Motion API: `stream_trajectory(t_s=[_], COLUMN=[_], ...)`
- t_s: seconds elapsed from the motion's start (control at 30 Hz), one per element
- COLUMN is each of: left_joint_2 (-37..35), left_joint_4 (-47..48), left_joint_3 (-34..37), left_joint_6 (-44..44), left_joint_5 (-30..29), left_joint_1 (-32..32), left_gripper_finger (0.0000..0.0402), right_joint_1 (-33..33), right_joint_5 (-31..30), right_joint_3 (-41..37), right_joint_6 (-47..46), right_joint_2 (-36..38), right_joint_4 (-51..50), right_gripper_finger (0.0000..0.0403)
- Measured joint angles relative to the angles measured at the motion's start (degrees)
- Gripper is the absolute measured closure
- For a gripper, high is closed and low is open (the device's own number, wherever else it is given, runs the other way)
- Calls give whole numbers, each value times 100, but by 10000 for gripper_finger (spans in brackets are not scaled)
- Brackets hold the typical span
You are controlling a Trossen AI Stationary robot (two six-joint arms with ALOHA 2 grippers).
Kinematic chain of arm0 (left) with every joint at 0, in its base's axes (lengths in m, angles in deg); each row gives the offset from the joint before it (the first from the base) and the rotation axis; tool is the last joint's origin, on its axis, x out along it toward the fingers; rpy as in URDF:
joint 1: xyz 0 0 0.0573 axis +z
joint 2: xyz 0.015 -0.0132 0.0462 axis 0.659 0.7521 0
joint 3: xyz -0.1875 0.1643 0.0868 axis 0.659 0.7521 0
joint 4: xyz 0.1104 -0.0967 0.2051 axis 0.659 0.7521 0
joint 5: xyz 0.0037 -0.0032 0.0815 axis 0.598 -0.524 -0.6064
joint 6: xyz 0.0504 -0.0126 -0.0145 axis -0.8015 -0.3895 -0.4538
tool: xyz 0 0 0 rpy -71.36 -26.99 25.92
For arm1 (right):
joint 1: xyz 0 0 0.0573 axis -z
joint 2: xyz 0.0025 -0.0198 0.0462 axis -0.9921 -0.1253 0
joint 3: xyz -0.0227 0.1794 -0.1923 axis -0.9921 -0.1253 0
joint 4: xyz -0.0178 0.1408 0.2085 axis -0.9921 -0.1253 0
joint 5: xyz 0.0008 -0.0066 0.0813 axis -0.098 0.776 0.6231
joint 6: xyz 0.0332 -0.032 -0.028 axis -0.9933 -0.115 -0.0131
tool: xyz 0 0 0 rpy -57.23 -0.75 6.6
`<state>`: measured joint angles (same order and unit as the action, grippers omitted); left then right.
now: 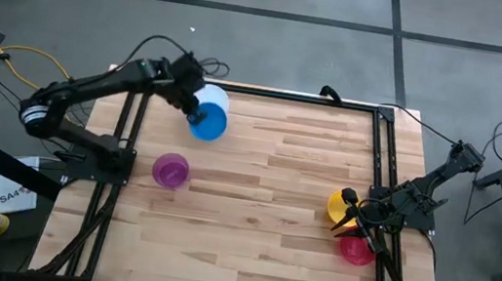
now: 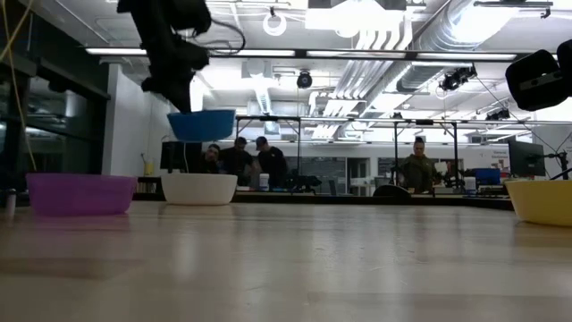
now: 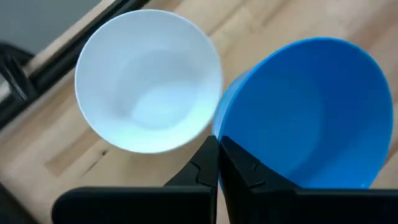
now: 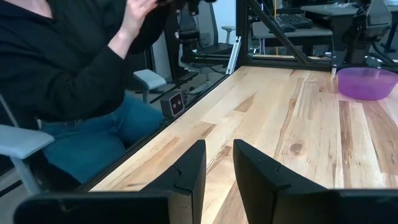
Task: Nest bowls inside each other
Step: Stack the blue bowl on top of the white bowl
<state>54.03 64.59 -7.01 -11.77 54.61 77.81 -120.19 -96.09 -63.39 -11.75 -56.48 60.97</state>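
High view: left gripper [image 1: 198, 113] at bench's [image 1: 255, 250] 11 o'clock, jaws pinching rim of small round blue plastic bowl [image 1: 209, 122], lifted above white plastic bowl [image 2: 198, 189]. Purple plastic bowl [image 1: 170, 170] at 9 o'clock. Right gripper [image 1: 351, 217] at 3 o'clock, jaws spread, empty, over yellow plastic bowl [image 1: 338, 206]; red-pink plastic bowl [image 1: 356, 249] just beside.
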Motion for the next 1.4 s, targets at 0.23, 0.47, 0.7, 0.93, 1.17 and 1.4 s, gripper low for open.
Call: stream_trajectory(t_s=[0.23, 0.47, 0.7, 0.93, 1.17, 1.4], left_joint_2=[1135, 2387, 2513, 2502, 2430, 2430], left_joint_4=[126, 1421, 1659, 1409, 948, 523], left_joint_3=[-707, -2341, -2582, -2228, -1753, -1197], left_joint_6=[334, 714, 786, 807, 723, 475], left_joint_5=[561, 102, -59, 172, 408, 642], left_joint_1=[877, 954, 957, 1158, 1427, 1791], left_gripper_finger=[402, 401, 401, 401, 401, 401], right_joint_1=[0, 0, 0, 0, 0, 0], right_joint_5=[0, 0, 0, 0, 0, 0], right_joint_3=[-2, -1, -2, 0, -2, -1], right_joint_6=[2, 0, 1, 2, 2, 2], right_joint_2=[0, 0, 1, 0, 0, 2], right_joint_4=[0, 0, 1, 0, 0, 0], right_gripper_finger=[327, 327, 327, 327, 327, 327])
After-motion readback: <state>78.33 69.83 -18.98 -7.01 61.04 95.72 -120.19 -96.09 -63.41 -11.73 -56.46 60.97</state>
